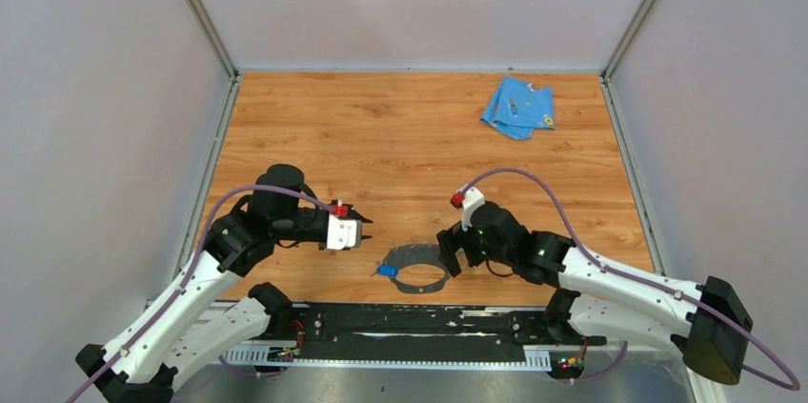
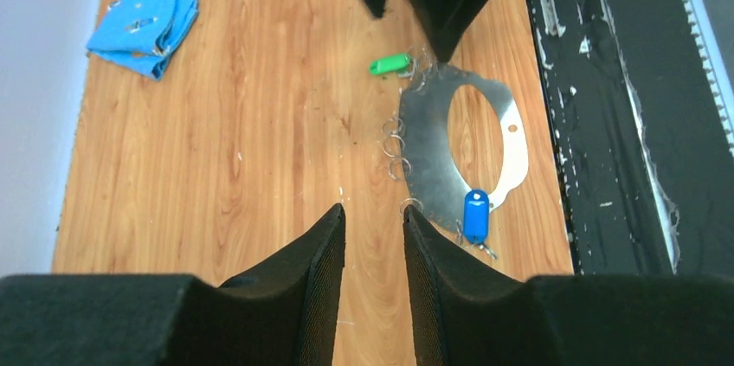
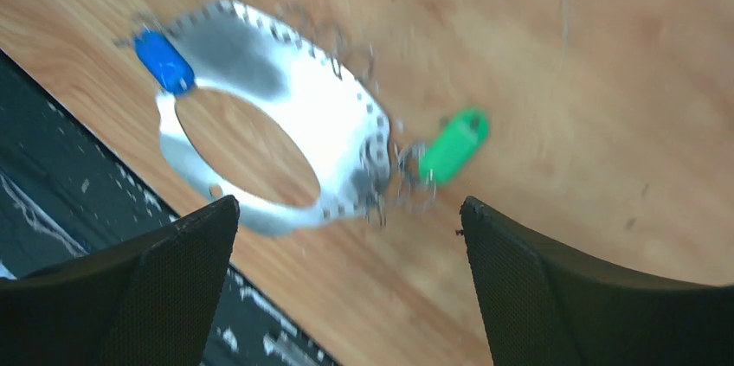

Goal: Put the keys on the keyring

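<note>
Large flat grey metal oval keyring (image 2: 433, 150) lies on wooden table (image 2: 260, 167) at 6 o'clock, near front edge, between arms. Small blue-headed key (image 2: 476, 215) on ring's 9 o'clock rim. Small green-headed key (image 2: 389, 64) just beside 3 o'clock rim; threaded or not, cannot tell.

Likely step: pinch green head. Lower right gripper (image 3: 346, 210) squarely; close on plastic, not wire loops. Its fingers are wide apart, empty, angled down over the key.

Left gripper (image 2: 374, 215) hovers at ring's 9 o'clock, fingers narrowly apart, empty, pointing at ring.

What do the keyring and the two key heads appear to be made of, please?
The keyring looks like sheet metal: grey, shiny, with white glare in places. The green key head and blue key head are probably plastic: smooth, glossy, evenly saturated colour.
</note>
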Motion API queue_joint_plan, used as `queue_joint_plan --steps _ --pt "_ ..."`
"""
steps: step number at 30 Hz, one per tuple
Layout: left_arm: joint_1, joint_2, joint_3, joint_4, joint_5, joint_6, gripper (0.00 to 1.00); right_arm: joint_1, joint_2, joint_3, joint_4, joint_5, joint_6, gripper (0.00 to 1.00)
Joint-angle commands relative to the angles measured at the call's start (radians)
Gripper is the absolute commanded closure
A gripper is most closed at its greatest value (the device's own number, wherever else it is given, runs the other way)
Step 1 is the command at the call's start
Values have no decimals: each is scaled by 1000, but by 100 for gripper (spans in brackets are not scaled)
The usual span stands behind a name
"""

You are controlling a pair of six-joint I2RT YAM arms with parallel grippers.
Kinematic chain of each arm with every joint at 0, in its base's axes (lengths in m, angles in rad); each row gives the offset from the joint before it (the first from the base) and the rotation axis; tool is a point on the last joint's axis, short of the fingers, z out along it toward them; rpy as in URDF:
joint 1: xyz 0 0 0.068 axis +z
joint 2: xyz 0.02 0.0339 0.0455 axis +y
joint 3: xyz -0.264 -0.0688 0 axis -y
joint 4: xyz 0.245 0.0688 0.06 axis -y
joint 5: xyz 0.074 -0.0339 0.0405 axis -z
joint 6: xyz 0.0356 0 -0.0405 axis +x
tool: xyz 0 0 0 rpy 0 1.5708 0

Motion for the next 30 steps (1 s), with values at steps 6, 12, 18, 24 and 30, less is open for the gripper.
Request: queue_joint_plan --steps 6,12,18,24,30 --pt "-5 35 7 -51 19 97 60 -10 -261 -268 -119 8 388 0" --pt "-5 34 28 -50 36 97 53 -20 -170 -317 85 -21 325 25" --pt "-5 29 35 -50 35 71 52 -22 37 -274 190 -29 249 34" --pt "-5 18 37 -50 37 62 52 -24 93 -245 212 12 197 41" --pt "-5 16 35 -50 37 70 54 -24 89 -249 219 -26 186 61"
